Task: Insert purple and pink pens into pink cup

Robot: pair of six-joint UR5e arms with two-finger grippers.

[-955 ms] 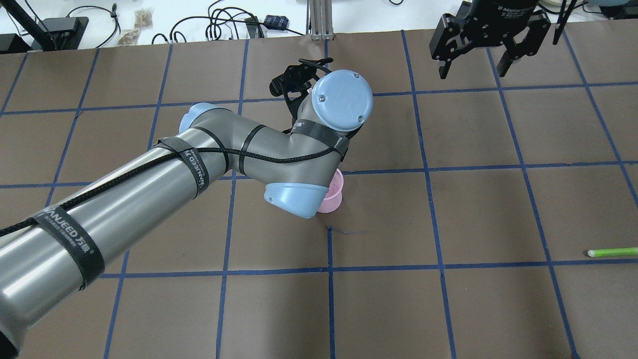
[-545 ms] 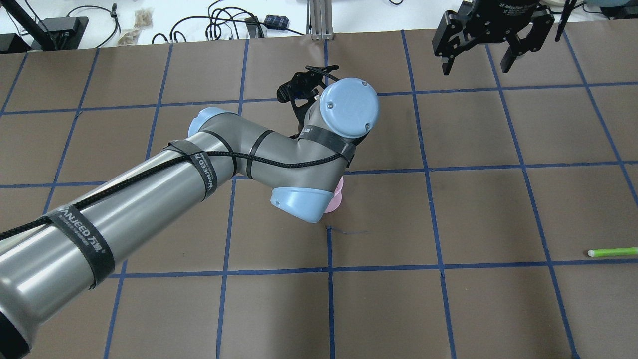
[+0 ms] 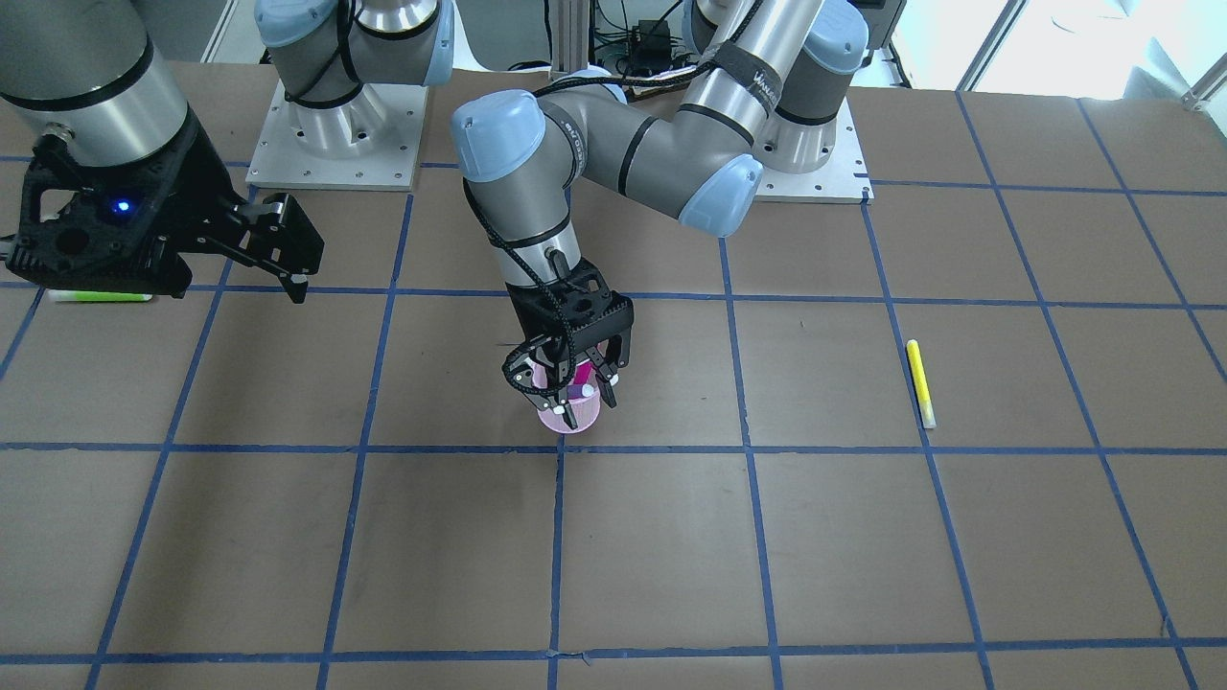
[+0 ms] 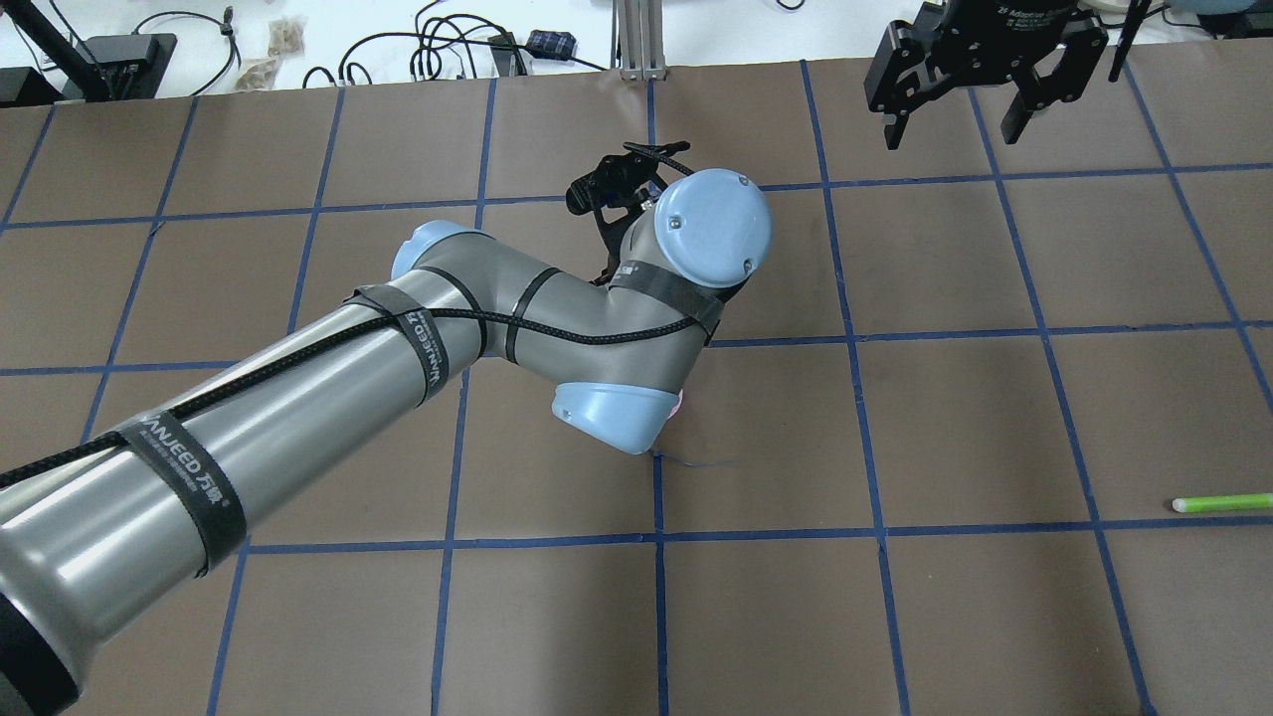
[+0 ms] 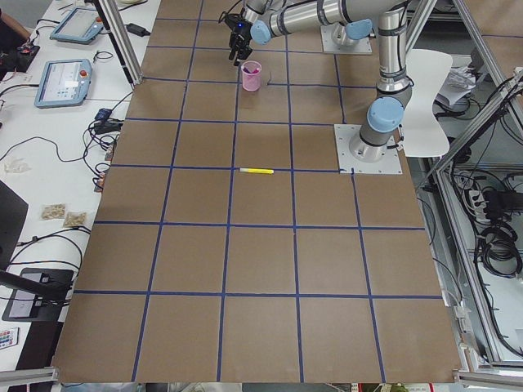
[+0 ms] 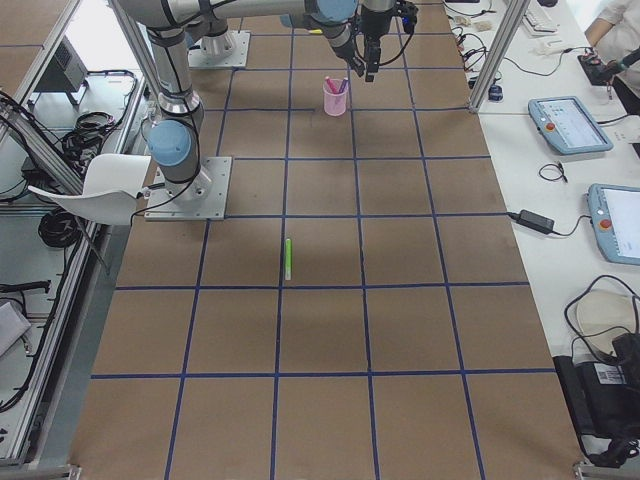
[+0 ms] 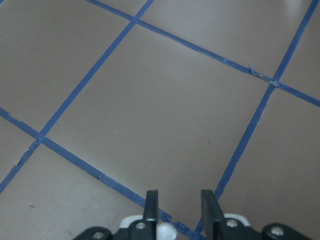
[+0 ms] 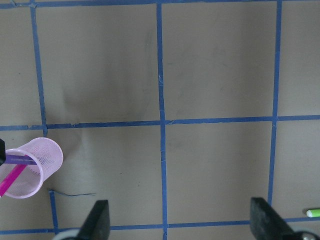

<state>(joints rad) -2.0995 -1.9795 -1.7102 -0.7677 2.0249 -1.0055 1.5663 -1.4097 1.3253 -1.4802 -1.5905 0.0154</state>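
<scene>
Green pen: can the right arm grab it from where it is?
Probably yes. The green pen lies alone on the table on that side, and the right gripper hangs open nearby with nothing between them.

left claw (image 7: pixel 180 196) at the bottom edge, dark fingers (image 7: pixel 151 202) apart, a white rounded tip (image 7: pixel 165 231) low between them; beyond, brown worktop (image 7: pixel 150 100) crossed by blue tape lines (image 7: pixel 85 80)

Pink cup (image 3: pixel 567 422) — nearly all hid by L arm (image 4: pixel 298 398) overhead
</scene>
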